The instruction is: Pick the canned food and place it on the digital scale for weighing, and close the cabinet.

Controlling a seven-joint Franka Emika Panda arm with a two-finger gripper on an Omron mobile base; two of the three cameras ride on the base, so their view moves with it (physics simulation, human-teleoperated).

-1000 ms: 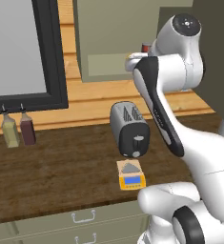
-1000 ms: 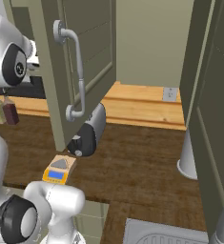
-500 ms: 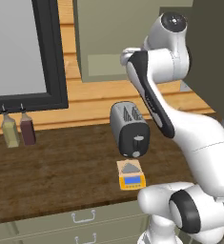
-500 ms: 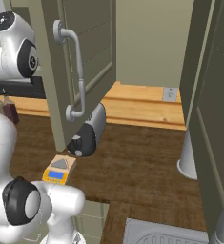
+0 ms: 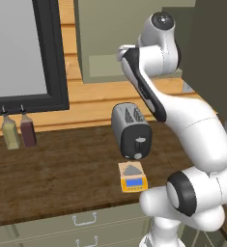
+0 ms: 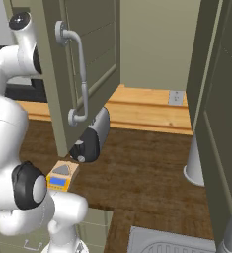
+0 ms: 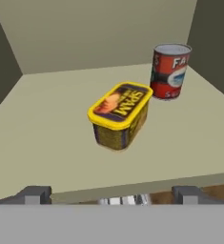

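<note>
While open, the cabinet (image 7: 46, 128) shelf holds canned food (image 7: 119, 114) beside a red can (image 7: 169, 71).

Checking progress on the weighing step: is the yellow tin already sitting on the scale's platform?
No, the canned food lies on the cabinet shelf beside a red can, while the digital scale on the counter has a bare platform.

My arm (image 5: 192, 130) is glossy white, built of rounded, bulging segments with dark grey discs capping the joints and a black strip along one link. My finger tips (image 7: 35, 194) look small, blocky and grey, I think.
</note>
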